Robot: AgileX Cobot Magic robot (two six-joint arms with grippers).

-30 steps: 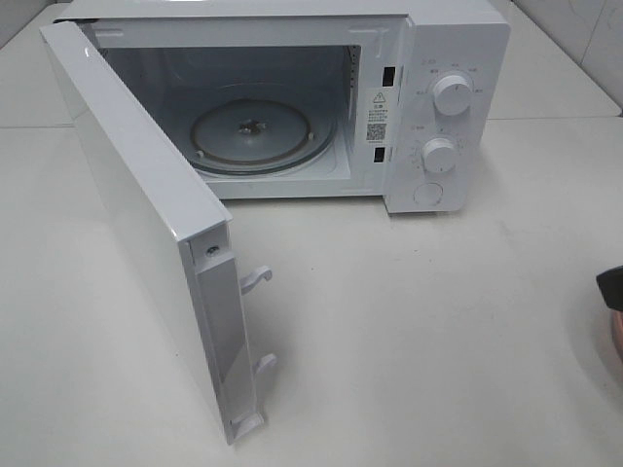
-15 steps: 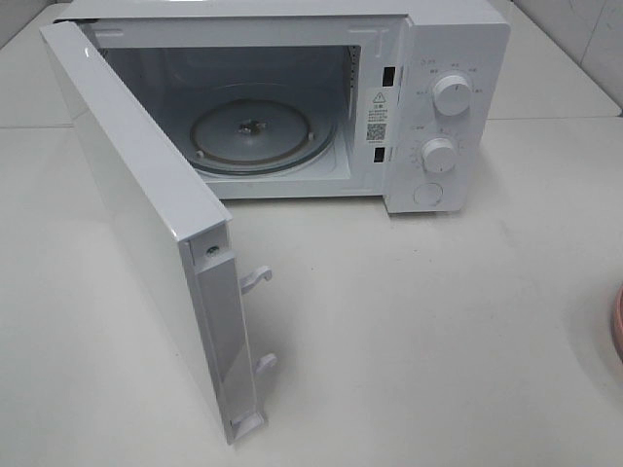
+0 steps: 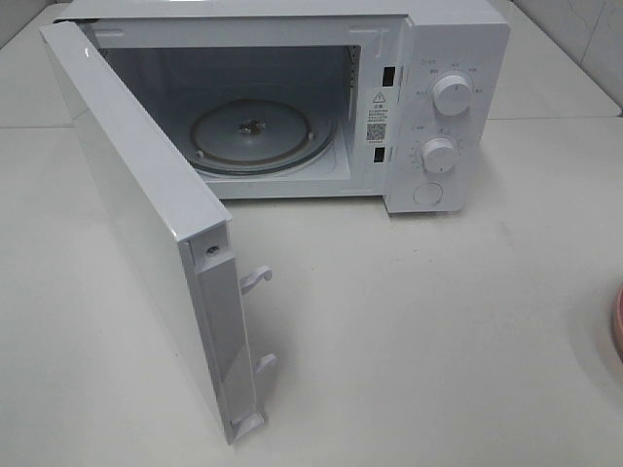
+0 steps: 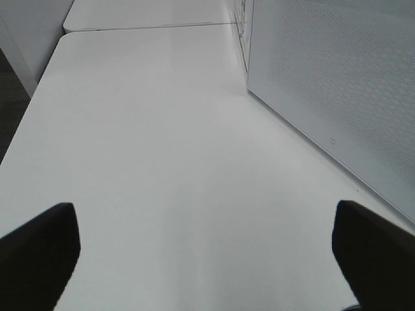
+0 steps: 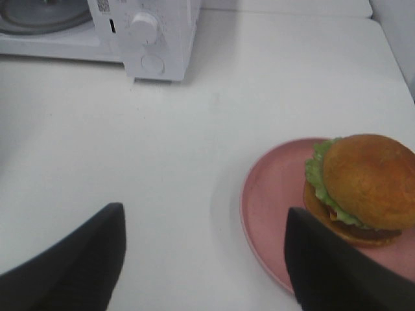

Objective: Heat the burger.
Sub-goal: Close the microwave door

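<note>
The burger [image 5: 366, 184], a golden-brown bun with green lettuce, sits on a round pink plate [image 5: 272, 194] in the right wrist view. My right gripper [image 5: 204, 272] is open above the table, nothing between its fingers. One dark finger [image 5: 331, 265] overlaps the plate's near rim, just short of the burger. In the high view only a sliver of the plate [image 3: 617, 326] shows at the right edge; the burger and both grippers are outside it. My left gripper [image 4: 207, 259] is open and empty over bare table beside the microwave door [image 4: 337, 97].
The white microwave [image 3: 458, 39] stands at the back with its door [image 3: 136, 214] swung wide open toward the front left. Its glass turntable [image 3: 258, 136] is bare. Two knobs and a button are on its right panel. Bare white table lies between microwave and plate.
The dark tip of my right gripper, seen at the right edge of the high view a second ago, has moved out of that view, uncovering the plate's rim. Nothing else has moved.
</note>
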